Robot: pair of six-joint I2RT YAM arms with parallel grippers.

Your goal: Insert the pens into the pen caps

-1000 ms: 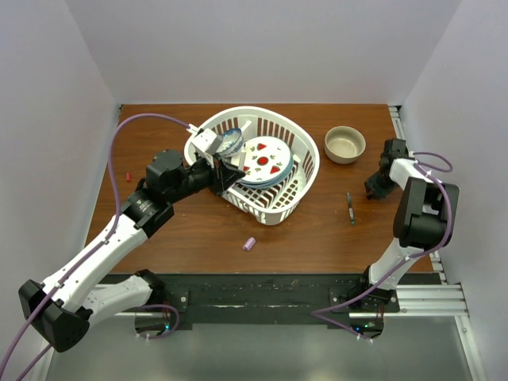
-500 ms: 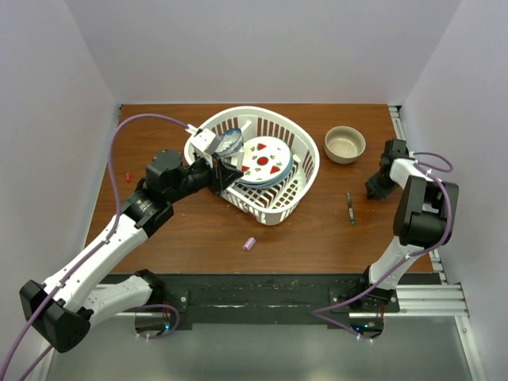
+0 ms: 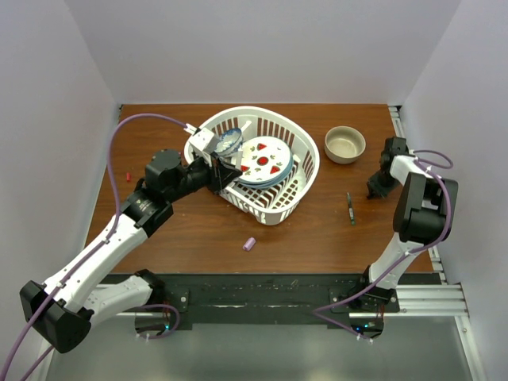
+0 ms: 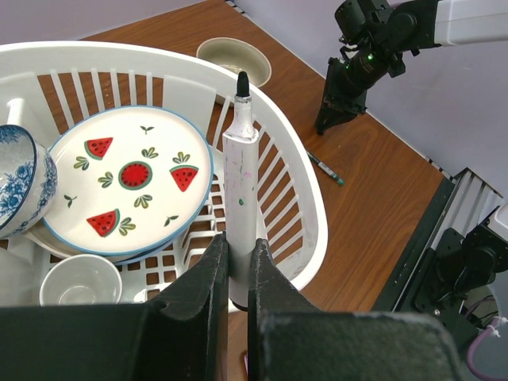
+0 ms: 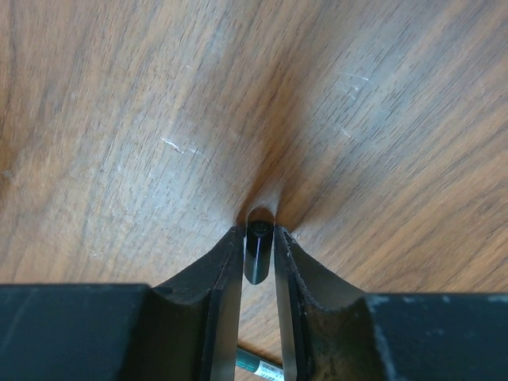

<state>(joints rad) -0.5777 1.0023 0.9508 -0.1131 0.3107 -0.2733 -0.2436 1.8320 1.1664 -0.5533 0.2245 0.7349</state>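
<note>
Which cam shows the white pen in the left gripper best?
Left wrist: the white pen stands close up between the left gripper's fingers, dark tip showing. In the top view it's just a small white stick at the fingertips. Right wrist shows none, only a black cap and part of the green pen.

Basket point(image 3: 278, 213) sits centre-rear on table point(image 3: 182, 238); plate point(image 3: 266, 160) lies inside basket; bowl point(image 3: 345, 144) stands right of basket; pen point(image 3: 350, 209) lies right-front of basket; cap point(image 3: 249, 244) lies before basket.
</note>
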